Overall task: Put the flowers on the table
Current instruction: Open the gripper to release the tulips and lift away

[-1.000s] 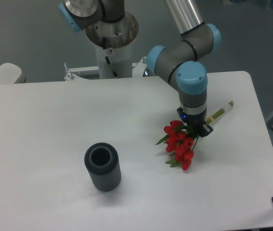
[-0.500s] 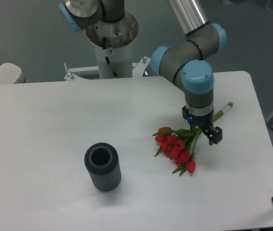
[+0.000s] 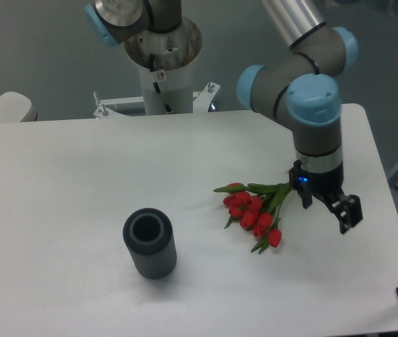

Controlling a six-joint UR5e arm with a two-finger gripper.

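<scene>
The flowers [image 3: 250,209], red tulip buds with green leaves and stems, lie flat on the white table [image 3: 72,168] right of centre, buds pointing front-left. Their stem ends run back-right and are hidden behind my arm. My gripper [image 3: 327,208] hangs just right of the stems, above the table. Its two black fingers [image 3: 348,215] stand wide apart with nothing between them.
A dark grey ribbed cylinder vase [image 3: 149,243] stands upright on the front left-centre of the table. The robot's base [image 3: 163,63] is mounted behind the table's back edge. The table's right edge lies close to the gripper.
The gripper has opened and let go of the flowers, then moved right and slightly forward. The bunch has settled flat on the table, shifted a little to the left.
</scene>
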